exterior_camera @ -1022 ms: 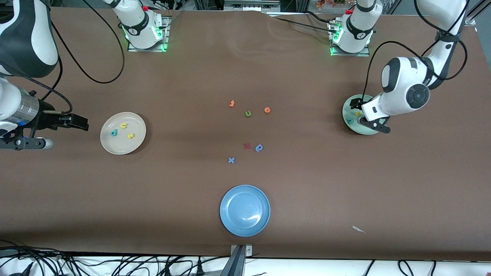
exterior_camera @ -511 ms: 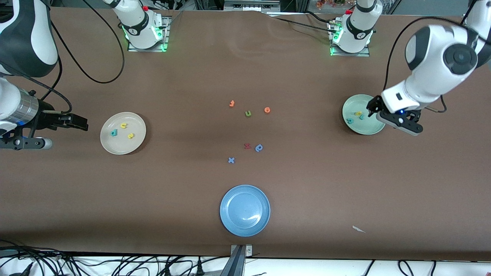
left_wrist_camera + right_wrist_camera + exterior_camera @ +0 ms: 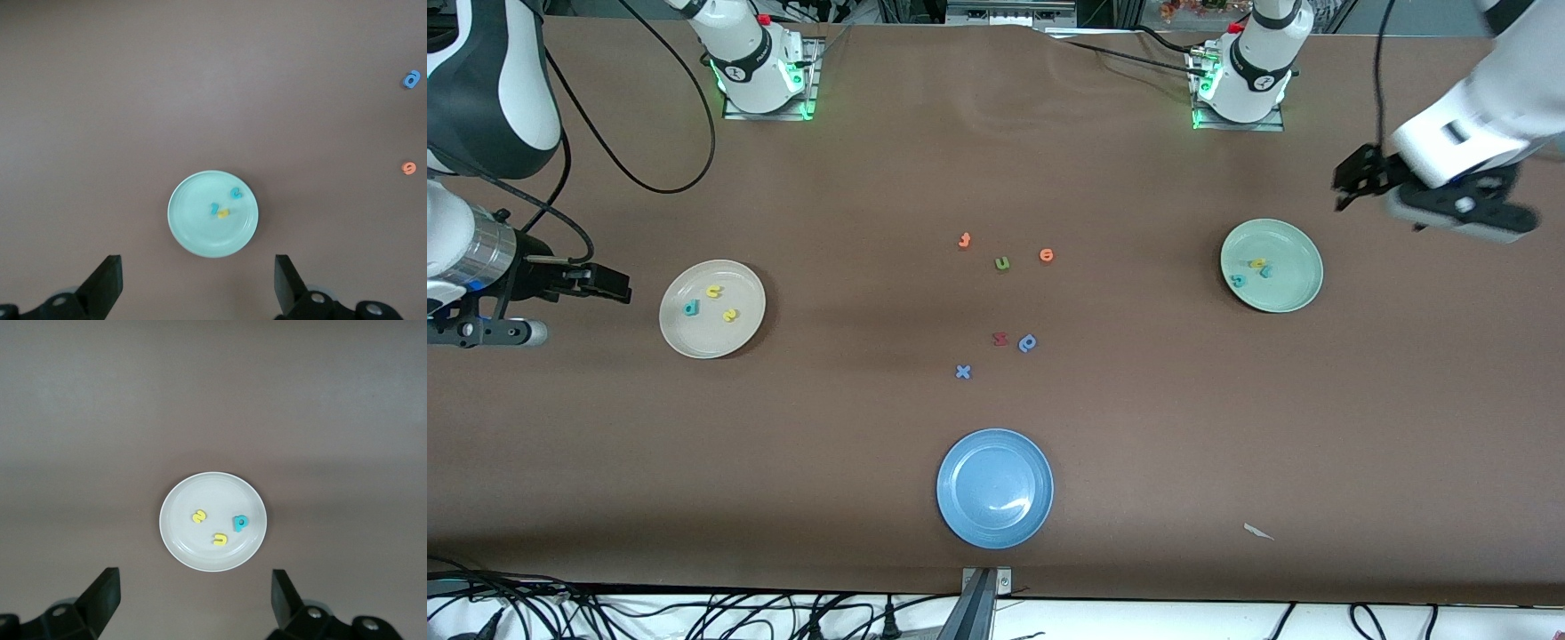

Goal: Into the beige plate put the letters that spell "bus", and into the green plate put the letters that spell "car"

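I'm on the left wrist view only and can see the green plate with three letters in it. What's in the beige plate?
Observer: The beige plate holds a teal d, a yellow u and a yellow s.
Operator: Where's the right hand?
Observer: The right hand hovers open and holds nothing, beside the beige plate at the right arm's end of the table.
Operator: Anything else I'm missing?
Observer: A blue plate with nothing in it sits nearer the front camera than the loose letters mid-table, such as the olive u.
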### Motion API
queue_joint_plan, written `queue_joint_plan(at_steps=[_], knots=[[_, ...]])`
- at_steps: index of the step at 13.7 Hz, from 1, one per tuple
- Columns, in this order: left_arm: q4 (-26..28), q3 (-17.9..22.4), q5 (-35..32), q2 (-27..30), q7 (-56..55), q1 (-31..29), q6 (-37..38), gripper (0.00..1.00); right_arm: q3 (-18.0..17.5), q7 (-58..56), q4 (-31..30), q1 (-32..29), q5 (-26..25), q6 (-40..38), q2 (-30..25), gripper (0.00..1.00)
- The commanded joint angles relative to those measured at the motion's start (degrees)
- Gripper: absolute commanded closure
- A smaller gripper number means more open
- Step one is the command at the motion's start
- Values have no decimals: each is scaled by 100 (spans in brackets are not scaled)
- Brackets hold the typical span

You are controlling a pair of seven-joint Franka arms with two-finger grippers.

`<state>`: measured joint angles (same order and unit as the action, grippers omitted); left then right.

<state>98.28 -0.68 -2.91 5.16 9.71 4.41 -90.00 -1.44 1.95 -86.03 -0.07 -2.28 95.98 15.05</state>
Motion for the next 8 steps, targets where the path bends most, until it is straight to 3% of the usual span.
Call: queue_joint_plan(at_steps=[1, 8], knots=[[-440, 190, 71, -50, -57, -28, 561, 0, -67, 7, -98, -72, 9, 17, -134, 0], [-555, 121, 89, -120, -119, 60, 790, 0, -58, 15, -98, -81, 18, 17, -116, 0]])
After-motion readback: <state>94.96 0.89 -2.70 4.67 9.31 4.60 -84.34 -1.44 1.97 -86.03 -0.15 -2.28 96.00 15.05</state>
